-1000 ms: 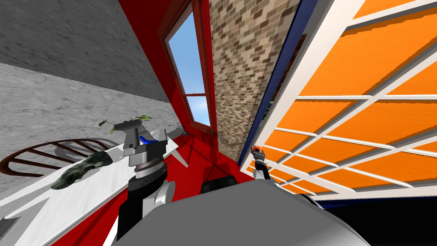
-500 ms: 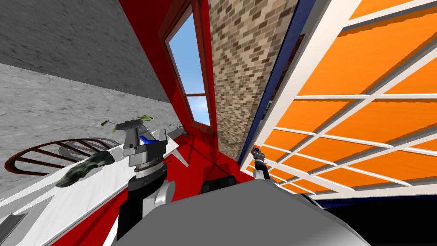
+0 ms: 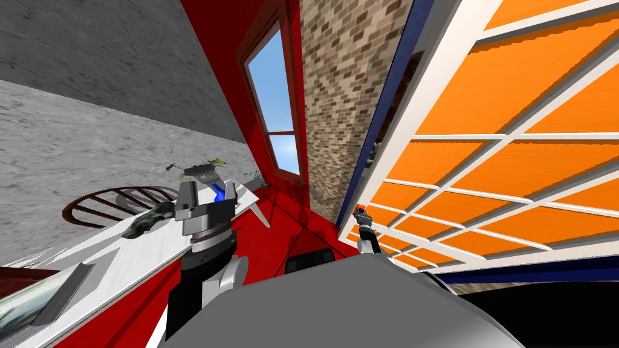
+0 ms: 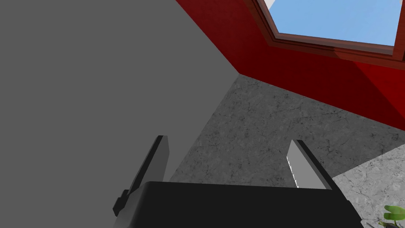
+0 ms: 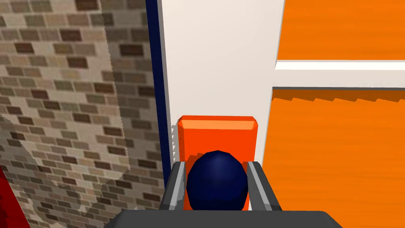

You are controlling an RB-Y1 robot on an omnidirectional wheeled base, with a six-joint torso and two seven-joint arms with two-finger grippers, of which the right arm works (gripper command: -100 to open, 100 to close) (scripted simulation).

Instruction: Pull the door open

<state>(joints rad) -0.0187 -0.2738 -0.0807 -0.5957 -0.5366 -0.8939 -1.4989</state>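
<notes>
Door-opening stage, head and wrist views. The door [image 3: 483, 163], a tall leaf of orange panels in a white lattice, takes up our right side and stands slanted away from the brick wall [image 5: 79, 99], which suggests it is already partly ajar. We judge it to be rigid, broad and fairly heavy. It should swing only about its far hinges, so a pull ought to follow that arc rather than a straight line. Our left gripper [image 4: 229, 150] is idle, raised over the white table [image 3: 151, 248] on our left with its fingers spread and nothing between them. Our right gripper [image 5: 216, 165] is at the door's white edge stile [image 5: 217, 59], where an orange backplate [image 5: 216, 130] carries the dark blue knob [image 5: 216, 180]. This knob is the one sensible place to take hold. The two fingers [image 5: 176, 186] press against its sides, so the jaws are clamped on it. Because the ball looks smooth and round, we expect it to be slippery. The fingers should sit behind its widest part, or a firm tug may slide them off.
</notes>
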